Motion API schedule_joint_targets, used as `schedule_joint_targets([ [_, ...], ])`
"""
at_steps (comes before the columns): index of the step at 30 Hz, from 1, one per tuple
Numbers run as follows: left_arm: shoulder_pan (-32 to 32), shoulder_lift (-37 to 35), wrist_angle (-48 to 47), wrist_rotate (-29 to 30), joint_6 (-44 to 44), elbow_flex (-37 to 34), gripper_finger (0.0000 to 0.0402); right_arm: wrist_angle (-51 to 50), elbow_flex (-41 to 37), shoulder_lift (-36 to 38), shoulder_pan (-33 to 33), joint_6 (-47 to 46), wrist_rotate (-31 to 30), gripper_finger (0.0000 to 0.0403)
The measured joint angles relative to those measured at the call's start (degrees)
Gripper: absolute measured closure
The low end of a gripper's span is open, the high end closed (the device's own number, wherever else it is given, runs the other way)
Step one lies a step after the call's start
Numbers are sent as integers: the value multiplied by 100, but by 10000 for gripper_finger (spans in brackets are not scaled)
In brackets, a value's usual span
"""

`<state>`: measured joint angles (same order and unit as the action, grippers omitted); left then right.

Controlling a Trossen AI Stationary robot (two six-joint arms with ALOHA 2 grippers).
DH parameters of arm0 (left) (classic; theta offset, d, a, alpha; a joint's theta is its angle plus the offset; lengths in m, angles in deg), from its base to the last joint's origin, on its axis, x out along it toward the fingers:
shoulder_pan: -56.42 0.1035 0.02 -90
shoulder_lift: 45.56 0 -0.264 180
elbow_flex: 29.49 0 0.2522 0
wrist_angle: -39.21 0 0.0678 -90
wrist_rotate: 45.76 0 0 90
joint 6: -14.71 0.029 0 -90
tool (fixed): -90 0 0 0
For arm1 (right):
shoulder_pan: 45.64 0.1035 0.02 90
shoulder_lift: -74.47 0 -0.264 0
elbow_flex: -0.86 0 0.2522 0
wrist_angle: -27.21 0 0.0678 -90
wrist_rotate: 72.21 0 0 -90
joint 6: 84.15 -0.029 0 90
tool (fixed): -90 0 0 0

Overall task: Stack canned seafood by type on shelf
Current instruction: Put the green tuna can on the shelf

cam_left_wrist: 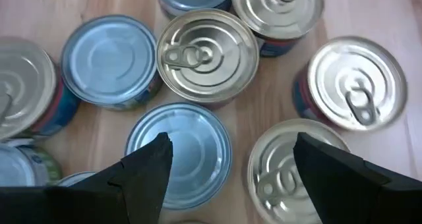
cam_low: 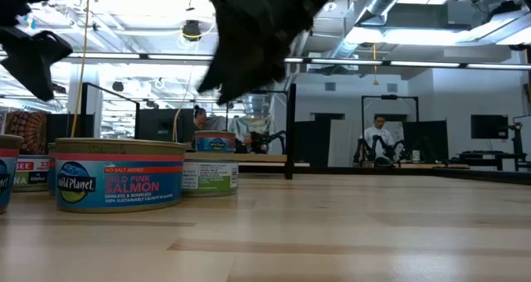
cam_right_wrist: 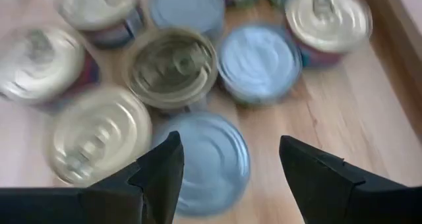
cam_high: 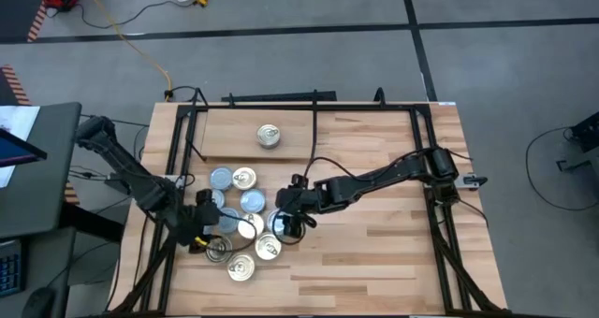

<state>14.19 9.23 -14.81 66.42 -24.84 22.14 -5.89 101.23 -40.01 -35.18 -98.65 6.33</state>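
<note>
Several flat round tins (cam_high: 241,220) sit upright in a cluster on the tabletop, some with bluish-grey tops, some with shiny pull-tab tops. One pull-tab tin (cam_high: 269,136) stands alone on the shelf (cam_high: 365,131) at the far side. My left gripper (cam_high: 201,226) hovers open over the cluster's left side, its fingers straddling a bluish tin (cam_left_wrist: 178,151) and a pull-tab tin (cam_left_wrist: 290,171). My right gripper (cam_high: 290,217) hovers open over the cluster's right side, above a bluish tin (cam_right_wrist: 208,161). The low view shows a salmon-labelled tin (cam_low: 120,174).
The shelf's black frame (cam_high: 178,140) and its divider rod (cam_high: 314,122) stand along the table's far part. Bare wood (cam_high: 384,252) lies right of the cluster. Beyond the table the low view shows a person (cam_low: 380,137) seated far off.
</note>
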Motion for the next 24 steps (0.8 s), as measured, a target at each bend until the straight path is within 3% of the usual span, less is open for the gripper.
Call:
schedule_joint_targets([
  [9, 210, 347, 157, -285, -379, 0, 101, -91, -549, 220, 48, -67, 119, 127],
  [18, -487, 911, 642, -688, -474, 0, 108, 892, -1654, 1173, 25, -542, -80, 127],
  [24, -869, 1366, 984, -829, -729, 0, 111, 1018, -1772, 1216, 155, -711, -266, 127],
])
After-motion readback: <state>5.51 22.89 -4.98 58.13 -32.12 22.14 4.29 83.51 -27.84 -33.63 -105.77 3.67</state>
